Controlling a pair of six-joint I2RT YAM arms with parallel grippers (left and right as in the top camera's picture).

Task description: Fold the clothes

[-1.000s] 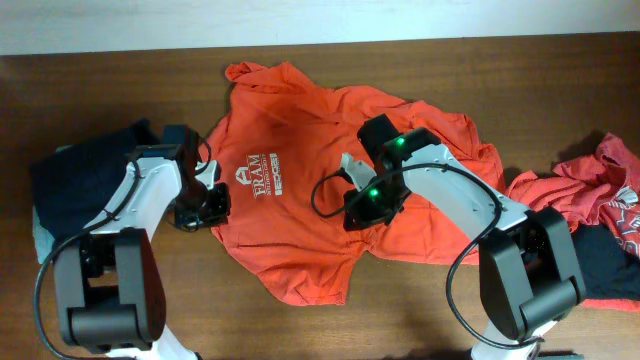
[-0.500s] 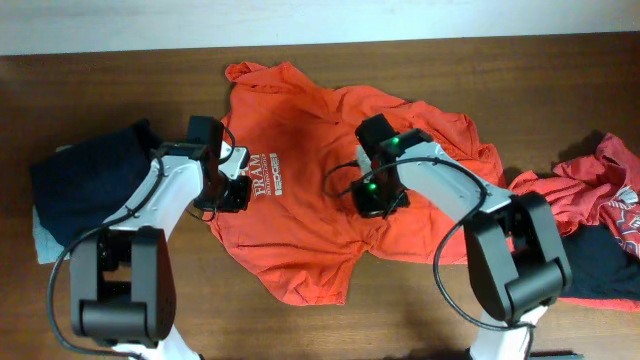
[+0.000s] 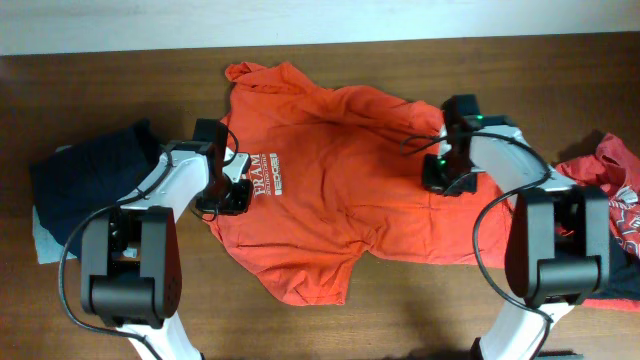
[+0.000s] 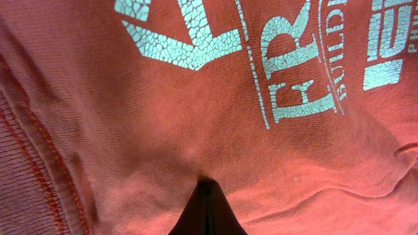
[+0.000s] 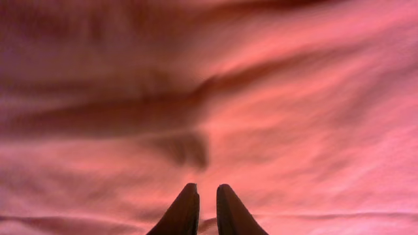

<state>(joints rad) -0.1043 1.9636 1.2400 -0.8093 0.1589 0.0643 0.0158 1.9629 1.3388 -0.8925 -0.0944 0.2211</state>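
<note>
The orange shirt (image 3: 330, 200) lies open and rumpled in the middle of the table (image 3: 560, 80). A navy garment (image 3: 80, 185) sits out at 9 o'clock and a red pile (image 3: 600, 185) at 3 o'clock.

The left end effector (image 3: 228, 195) sits on the shirt's 9 o'clock edge, just beside the white print (image 3: 262, 172). In its wrist view the tips (image 4: 206, 209) meet with no gap, and the cloth puckers around them. I cannot tell whether a fold is caught between them.

The right end effector (image 3: 445, 180) is over the shirt's 3 o'clock side. Its fingers (image 5: 186, 212) stand narrow, a thin slit apart, with nothing between them and loose wrinkles just ahead.

The step looks like flattening and squaring the shirt before the first fold. To do it well, each end effector should take hold near an outer edge rather than mid-panel. The stitched seam (image 4: 39, 143) at 9 o'clock in the left wrist view is a firmer hold than the single layer under the print.

The right side needs to open wider before it can gather cloth, then close on one ridge only. Pull outward toward 9 and 3 o'clock together, low over the table, so the creases run out. An uneven pull would likely drag the whole shirt sideways
</note>
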